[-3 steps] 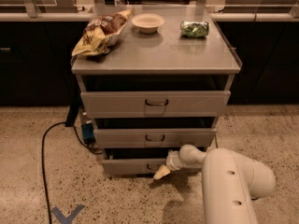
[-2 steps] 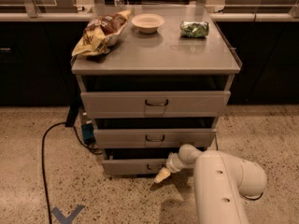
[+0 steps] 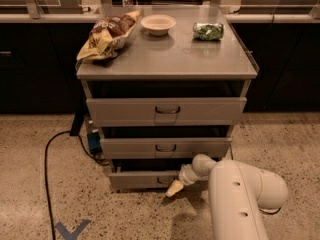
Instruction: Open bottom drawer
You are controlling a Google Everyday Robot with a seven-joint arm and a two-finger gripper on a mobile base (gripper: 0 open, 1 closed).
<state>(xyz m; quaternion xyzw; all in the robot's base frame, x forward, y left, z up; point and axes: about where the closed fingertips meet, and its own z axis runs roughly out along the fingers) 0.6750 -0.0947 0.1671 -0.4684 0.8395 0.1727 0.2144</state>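
Big white arm link (image 3: 240, 199) has swung slightly toward picture-left vs. 1 s ago. The gripper (image 3: 175, 188) has hardly shifted: it sits low against the bottom drawer (image 3: 137, 180) front, right by the handle (image 3: 163, 180). Drawer front has come out slightly. The claw is open; can't tell if it's hooked on the handle, since the wrist hides the contact.

Bottom drawer = lowest of 3 in the grey cabinet, just above the floor, w/ its picture-right end hidden behind the arm.

Step in hand, prob.: secure the handle, then pull. To do it well:
- Make sure the hold is on the loop itself, not just pressing the front.
- Pull straight out and level, along the runners. Sideways or downward drag could jam the tray or slip off such a small handle.
- Arm needs room to back away.

Around: middle drawer (image 3: 130, 148) and top drawer (image 3: 120, 111) sit directly above w/ similar handles, so stay low. On the cabinet top (image 3: 170, 59) are a chip bag (image 3: 107, 34), bowl (image 3: 158, 24) and green packet (image 3: 208, 31), well apart from the work, though a jerk might shake them. Black cable (image 3: 45, 184) runs over the floor at picture-left, near a blue item (image 3: 94, 141) by the cabinet's side. Blue tape mark (image 3: 70, 230) lies nearer the camera. None is in the pull path, I'd say.
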